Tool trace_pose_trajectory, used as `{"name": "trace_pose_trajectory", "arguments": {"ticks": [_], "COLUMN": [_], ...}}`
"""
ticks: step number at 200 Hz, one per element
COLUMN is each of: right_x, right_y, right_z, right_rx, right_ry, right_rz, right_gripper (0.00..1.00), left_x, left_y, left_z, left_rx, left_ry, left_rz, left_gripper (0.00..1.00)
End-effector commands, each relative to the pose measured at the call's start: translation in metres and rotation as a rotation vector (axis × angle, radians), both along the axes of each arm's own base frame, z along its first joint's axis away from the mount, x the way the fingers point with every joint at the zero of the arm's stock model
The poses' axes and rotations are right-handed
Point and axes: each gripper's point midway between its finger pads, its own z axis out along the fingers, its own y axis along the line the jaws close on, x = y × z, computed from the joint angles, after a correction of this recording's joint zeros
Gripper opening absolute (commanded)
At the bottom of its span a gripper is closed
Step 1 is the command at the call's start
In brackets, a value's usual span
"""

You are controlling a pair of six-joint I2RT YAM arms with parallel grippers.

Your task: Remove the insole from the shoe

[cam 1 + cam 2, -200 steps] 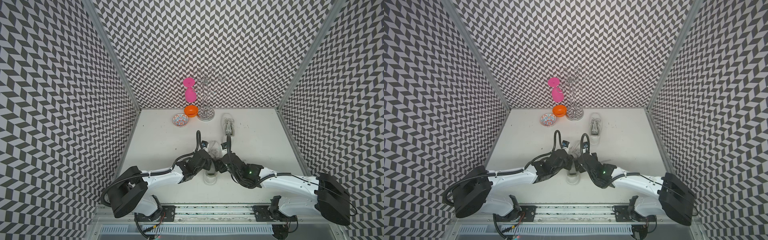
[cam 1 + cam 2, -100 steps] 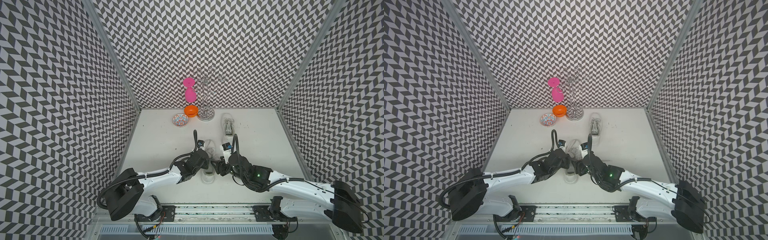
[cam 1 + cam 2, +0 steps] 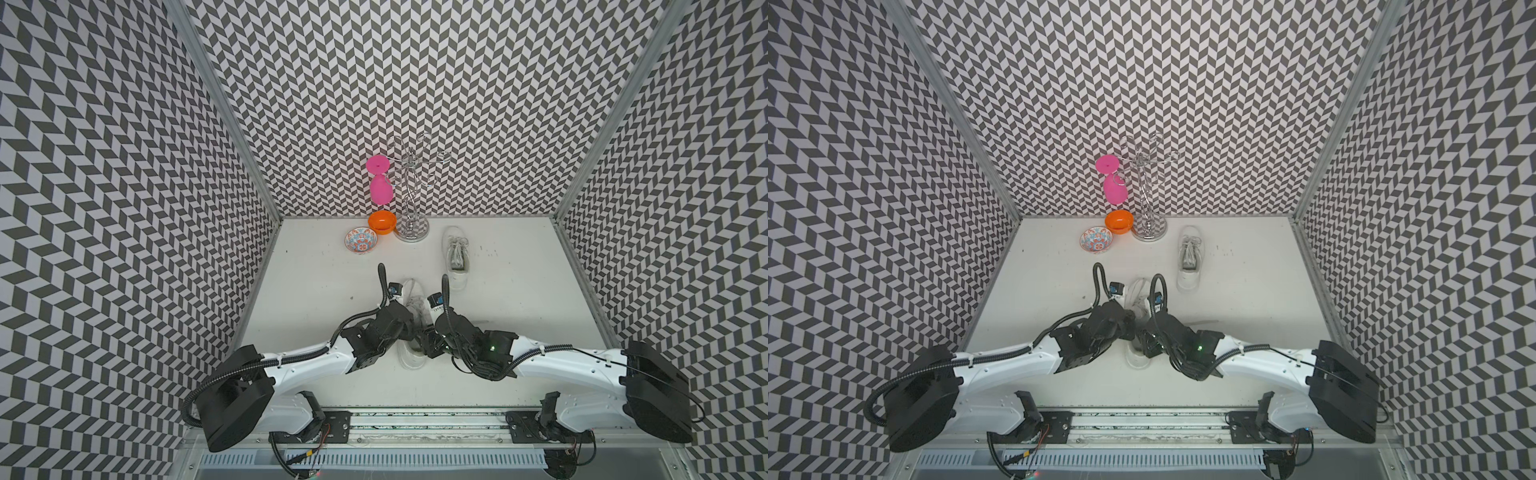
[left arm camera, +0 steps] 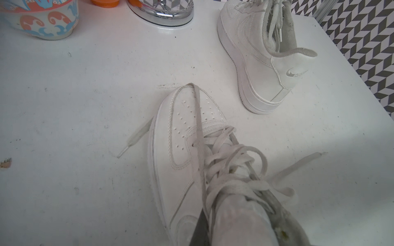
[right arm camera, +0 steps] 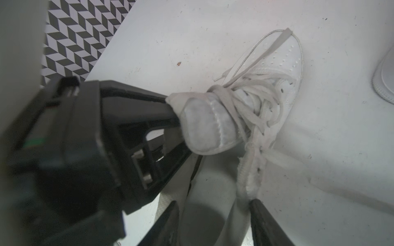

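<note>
My left tool is closed on the tongue of a white shoe, pinching its padded end and holding it up and back from the opening. The loose laces bunch around the tongue just past the tool tips.

My right tool is at the shoe's mouth with its jaws apart, one finger beside the frayed eyelet edge and the other at the opposite wall. I cannot tell whether they are squeezing anything or only straddling the opening. A pale surface down inside the mouth looks like the insole, still within the shoe, though I cannot tell it from the lining for certain.

In both top views the shoe sits just below the centre of the frame, on a white bench, with my two arms meeting over it from the lower left and lower right. Its toe points toward the top of the frame.

A second white shoe stands apart, above and right of the first. Further up, along the back wall, are a patterned bowl, an orange bowl and a chrome wire stand with a pink goblet beside it.
</note>
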Motion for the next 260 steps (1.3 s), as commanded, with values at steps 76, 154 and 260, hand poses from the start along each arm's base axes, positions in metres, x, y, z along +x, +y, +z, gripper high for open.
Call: {"name": "trace_pose_trajectory", "arguments": {"ticks": [76,154,260], "right_x": [0.007,-0.015,-0.061], "right_y": [-0.026,-0.015,-0.011], "right_z": [0.032,0.050,0.027], "right_rx": [0.037,0.105,0.104], "right_ry": [-0.112,-0.088,0.039], "right_rz": [-0.058,0.051,0.102], "right_gripper": [0.53,0.40,0.37], "left_x": [-0.005,-0.012,-0.007], "left_y": [-0.018,-0.023,-0.022], "left_z": [0.050,0.049,0.029], "left_rx": [-0.197,-0.146,-0.090], "left_ry": [-0.104,-0.149,-0.110], "left_rz": [0.001,0.029,0.085], "left_gripper": [0.00,0.00,0.00]}}
